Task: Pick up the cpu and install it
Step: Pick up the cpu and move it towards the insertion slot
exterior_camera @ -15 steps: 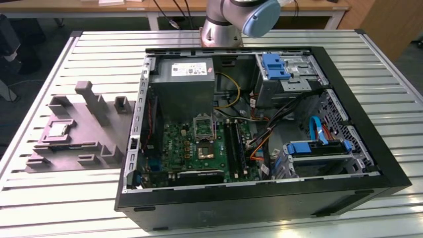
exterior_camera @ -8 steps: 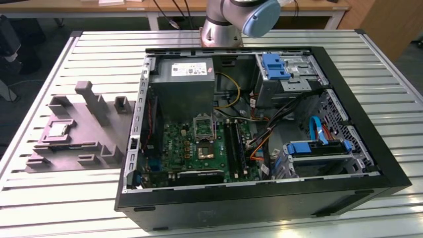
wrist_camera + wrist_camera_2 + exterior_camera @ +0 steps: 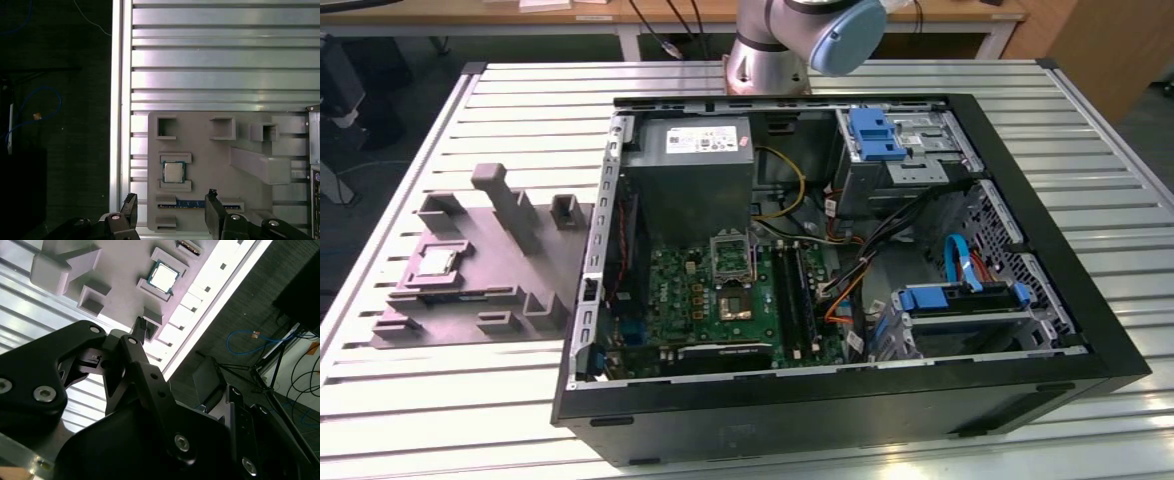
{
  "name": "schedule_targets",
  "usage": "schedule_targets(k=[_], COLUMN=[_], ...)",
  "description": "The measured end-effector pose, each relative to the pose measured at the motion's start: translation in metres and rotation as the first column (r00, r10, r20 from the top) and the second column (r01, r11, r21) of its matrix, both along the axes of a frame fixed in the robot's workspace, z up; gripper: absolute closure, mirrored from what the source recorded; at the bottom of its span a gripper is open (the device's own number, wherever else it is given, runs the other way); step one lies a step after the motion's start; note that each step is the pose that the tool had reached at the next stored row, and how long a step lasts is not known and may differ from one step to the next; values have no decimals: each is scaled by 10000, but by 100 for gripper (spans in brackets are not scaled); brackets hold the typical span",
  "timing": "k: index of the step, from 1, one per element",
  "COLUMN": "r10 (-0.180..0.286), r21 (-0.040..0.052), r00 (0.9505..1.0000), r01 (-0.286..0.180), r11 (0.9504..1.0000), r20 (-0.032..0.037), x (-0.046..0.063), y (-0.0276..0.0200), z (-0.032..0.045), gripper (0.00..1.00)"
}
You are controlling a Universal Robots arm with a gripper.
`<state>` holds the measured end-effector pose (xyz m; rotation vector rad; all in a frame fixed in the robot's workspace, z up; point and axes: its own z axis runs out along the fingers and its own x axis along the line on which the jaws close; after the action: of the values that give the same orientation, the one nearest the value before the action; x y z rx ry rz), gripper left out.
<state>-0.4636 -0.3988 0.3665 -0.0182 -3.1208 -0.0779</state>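
Silvery-grey thin square cpu (image 3: pixel 173 172) lies recessed in the grey moulded tray (image 3: pixel 200 150). The black gripper (image 3: pixel 171 197) hangs above, partly open and empty; an off-centre descent could snag the ridges (image 3: pixel 175 156).

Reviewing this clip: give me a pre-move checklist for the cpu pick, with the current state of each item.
1. The cpu lies flat in its pocket on the grey tray: ok.
2. Nothing lies on the cpu: ok.
3. The gripper is open and holds nothing: ok.
4. The gripper touches the cpu: not ok, it hovers apart from it.
5. The socket in the computer case is open and vacant: ok.
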Motion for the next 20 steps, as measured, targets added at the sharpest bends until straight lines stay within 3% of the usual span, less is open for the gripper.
schedule_targets(k=[20], r10=[0], r21=[-1], r00=[10000], r01=[0], r11=[10000], r20=[1], x=[0], y=[0], z=[-92], gripper=[35])
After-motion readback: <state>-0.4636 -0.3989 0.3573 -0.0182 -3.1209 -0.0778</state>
